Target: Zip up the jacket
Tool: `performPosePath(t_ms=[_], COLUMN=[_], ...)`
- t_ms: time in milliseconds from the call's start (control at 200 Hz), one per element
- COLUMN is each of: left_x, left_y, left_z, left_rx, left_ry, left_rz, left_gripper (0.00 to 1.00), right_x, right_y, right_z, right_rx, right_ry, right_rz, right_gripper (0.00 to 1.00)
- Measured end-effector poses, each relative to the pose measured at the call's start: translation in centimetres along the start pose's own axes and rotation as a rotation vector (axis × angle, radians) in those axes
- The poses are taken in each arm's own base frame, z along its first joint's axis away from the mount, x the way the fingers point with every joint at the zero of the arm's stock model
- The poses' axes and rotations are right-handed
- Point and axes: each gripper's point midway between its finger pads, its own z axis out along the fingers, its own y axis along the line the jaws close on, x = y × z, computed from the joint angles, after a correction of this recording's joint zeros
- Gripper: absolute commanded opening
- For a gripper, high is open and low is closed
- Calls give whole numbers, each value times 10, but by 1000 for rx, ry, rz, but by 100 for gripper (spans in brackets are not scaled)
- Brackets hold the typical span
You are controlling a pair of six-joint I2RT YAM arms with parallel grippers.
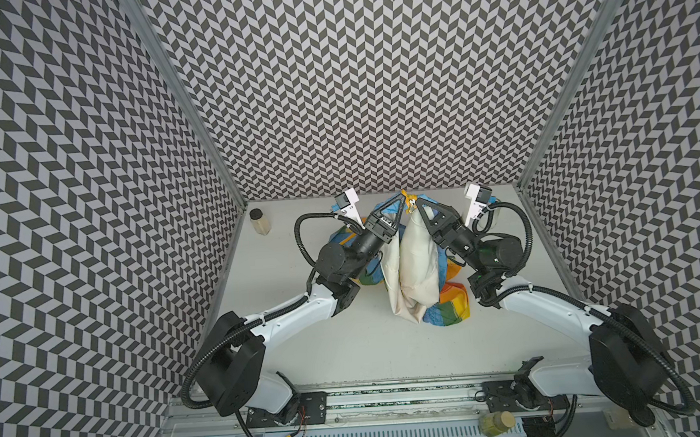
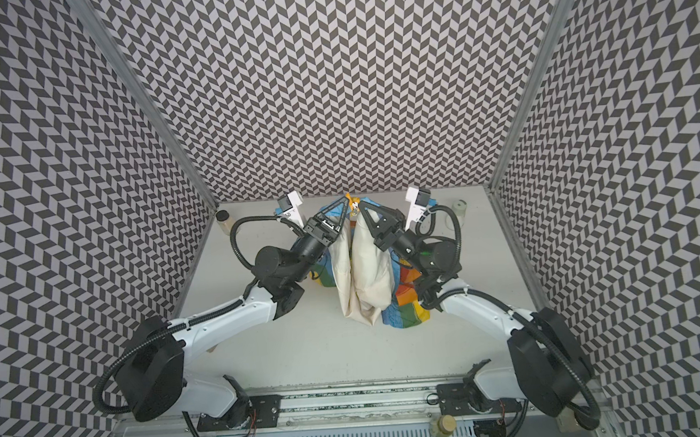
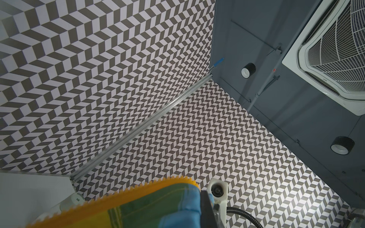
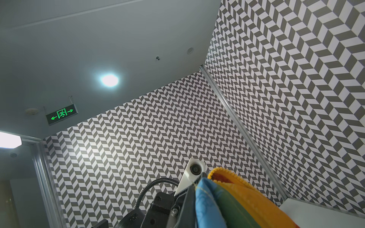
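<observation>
Your left pincer and right pincer each pinch the top of the jacket, tips nearly meeting. The zipper sits between the tips. The jacket hangs below them, cream lining outward, its lower end on the table.

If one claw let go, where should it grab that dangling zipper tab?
Probably its loose lower end, coming from below: the zipper tab hangs free between the left gripper and right gripper, both pinching the jacket at its top edge.
</observation>
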Motion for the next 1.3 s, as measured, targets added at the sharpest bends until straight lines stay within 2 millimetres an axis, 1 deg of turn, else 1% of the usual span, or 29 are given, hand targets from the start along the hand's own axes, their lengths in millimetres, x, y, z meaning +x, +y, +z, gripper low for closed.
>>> performPosePath(t_ms=[250,1047,1302], left_x=[-8,-8,-6], left_y=[-13,-13,-10], left_z=[-2,0,1], left_rx=[21,19,11], left_ry=[-14,-11,-6], left_rz=[27,29,27], left_gripper=[0,0,0], right_x=[0,2,2], right_y=[0,1,1], right_z=[0,0,0], right_rx=[0,-3,-3], right_ry=[0,3,4], right_rz=[0,-5,-12], right_gripper=[0,0,0])
